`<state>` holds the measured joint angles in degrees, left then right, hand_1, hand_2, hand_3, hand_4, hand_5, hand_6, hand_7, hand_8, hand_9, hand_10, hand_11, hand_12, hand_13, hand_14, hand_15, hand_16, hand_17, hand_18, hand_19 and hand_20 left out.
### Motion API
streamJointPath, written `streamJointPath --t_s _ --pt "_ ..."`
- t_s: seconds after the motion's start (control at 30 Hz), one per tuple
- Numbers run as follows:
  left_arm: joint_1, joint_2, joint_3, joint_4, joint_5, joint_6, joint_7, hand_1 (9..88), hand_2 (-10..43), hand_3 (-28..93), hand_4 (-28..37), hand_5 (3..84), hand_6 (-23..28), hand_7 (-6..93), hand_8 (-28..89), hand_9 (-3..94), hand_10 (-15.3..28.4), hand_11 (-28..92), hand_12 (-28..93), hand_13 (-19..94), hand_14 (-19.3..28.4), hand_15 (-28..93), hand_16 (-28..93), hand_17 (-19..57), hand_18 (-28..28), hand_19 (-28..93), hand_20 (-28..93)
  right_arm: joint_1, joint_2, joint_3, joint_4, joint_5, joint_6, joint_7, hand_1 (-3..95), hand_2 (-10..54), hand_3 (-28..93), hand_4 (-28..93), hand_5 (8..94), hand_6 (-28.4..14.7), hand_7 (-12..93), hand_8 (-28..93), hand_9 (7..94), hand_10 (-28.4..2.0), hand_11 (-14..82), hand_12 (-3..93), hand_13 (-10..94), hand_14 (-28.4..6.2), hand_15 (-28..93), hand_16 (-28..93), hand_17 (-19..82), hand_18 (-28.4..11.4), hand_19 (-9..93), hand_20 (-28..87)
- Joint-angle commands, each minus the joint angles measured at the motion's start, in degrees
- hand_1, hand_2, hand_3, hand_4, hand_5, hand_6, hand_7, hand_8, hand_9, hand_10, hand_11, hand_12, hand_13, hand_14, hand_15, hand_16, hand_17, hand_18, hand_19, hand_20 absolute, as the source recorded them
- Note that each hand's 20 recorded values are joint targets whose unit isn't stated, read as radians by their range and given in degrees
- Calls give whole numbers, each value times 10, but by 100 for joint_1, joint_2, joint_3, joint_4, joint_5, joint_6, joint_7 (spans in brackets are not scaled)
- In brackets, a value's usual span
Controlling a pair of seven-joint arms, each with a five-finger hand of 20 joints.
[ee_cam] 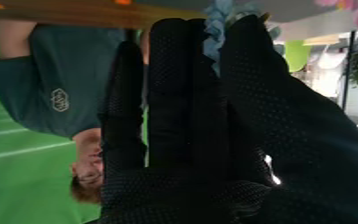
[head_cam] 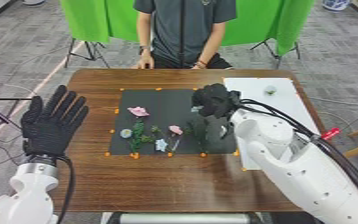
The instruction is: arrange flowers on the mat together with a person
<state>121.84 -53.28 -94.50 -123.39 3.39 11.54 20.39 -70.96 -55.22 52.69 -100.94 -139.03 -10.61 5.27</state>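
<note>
Over the far right part of the black mat [head_cam: 158,97] is my right hand [head_cam: 213,100], pinching a light blue flower [head_cam: 196,108] between thumb and fingers. In the right wrist view, the right hand [ee_cam: 180,95] holds the blue flower [ee_cam: 217,30] near its fingertips. My left hand [head_cam: 51,122] is held up open beside the mat, fingers straight. On the mat lie a pink flower [head_cam: 138,111], a smaller pink flower [head_cam: 175,129], a pale blue flower [head_cam: 161,145], a pale round flower [head_cam: 126,133] and green stems [head_cam: 137,136]. A green sprig [head_cam: 199,131] lies nearer the mat's right side.
A white sheet [head_cam: 251,84] covers the table's right side, with a small pale flower [head_cam: 270,90] near its far end. Orange pieces [head_cam: 135,155] line the mat's edges. My right arm crosses the sheet. A red object [head_cam: 331,133] is beyond the table's right edge.
</note>
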Motion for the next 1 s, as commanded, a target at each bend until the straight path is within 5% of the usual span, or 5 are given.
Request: streamJointPath --t_s 0.03,0.13,0.4,0.47,1.0 --pt "102 -28 -18 -5 0 62 -75 255 113 715 -283 435 60 89 -94 369 128 154 56 289 134 200 -48 -22 112 217 98 -203 110 -92 -24 -148 -66 166 594 -95 654 -283 591 46 307 -125 725 -55 94 394 616 -23 352 415 314 -142 652 297" --pt "99 -22 -8 -31 -102 186 -41 257 113 713 -283 435 60 90 -94 369 128 154 56 289 134 201 -47 -23 112 217 98 -245 121 -107 -25 -222 -56 171 595 -95 646 -283 591 42 296 -148 711 -59 107 383 611 -25 359 415 308 -149 681 314" --pt "114 -32 -4 -43 -247 179 -29 255 115 718 -283 445 65 90 -94 378 131 160 57 289 138 208 -46 -22 111 222 100 -274 62 -162 20 80 -478 438 581 -95 643 -283 575 35 285 -181 644 -79 205 257 596 -31 388 397 302 -155 693 346" --pt "95 -33 -5 -38 -200 184 -43 255 115 718 -283 446 66 89 -94 380 132 160 57 289 138 208 -47 -22 111 224 100 -326 79 -145 14 81 -377 476 576 -95 650 -283 562 29 277 -177 624 -87 227 216 588 -36 397 387 300 -156 695 347" --pt "113 -61 -62 -16 -275 186 -19 256 110 724 -283 447 65 90 -93 380 132 162 55 288 136 209 -50 -21 111 224 97 -617 48 245 -601 805 -746 784 507 -95 765 -283 481 2 209 -150 519 -86 129 148 551 -69 449 299 285 -167 714 339"
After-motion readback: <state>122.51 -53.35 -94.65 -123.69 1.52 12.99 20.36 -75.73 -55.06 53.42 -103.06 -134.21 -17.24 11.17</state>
